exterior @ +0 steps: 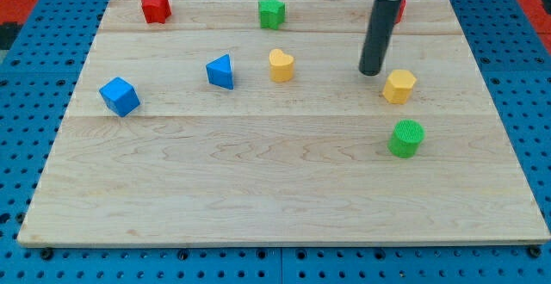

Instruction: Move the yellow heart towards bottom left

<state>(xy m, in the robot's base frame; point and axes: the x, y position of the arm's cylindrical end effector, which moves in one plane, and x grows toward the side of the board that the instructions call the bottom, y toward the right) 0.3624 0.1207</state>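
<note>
No pincer here: the tip (372,71) sits right of the yellow heart (281,64), lined up to shove it leftward.

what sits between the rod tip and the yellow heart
Nothing: in the camera view, bare board separates my tip from the yellow heart on its left.

We see 7 non-task blocks on the wooden board (284,206). Red block (156,7) near the view's top left, green star (272,12) at top centre. Blue cube (119,95) at left, blue triangle (220,71) to its right. Yellow hexagon (399,86) at right, green cylinder (406,138) just below it. Blue pegboard (26,77) surrounds the board.
</note>
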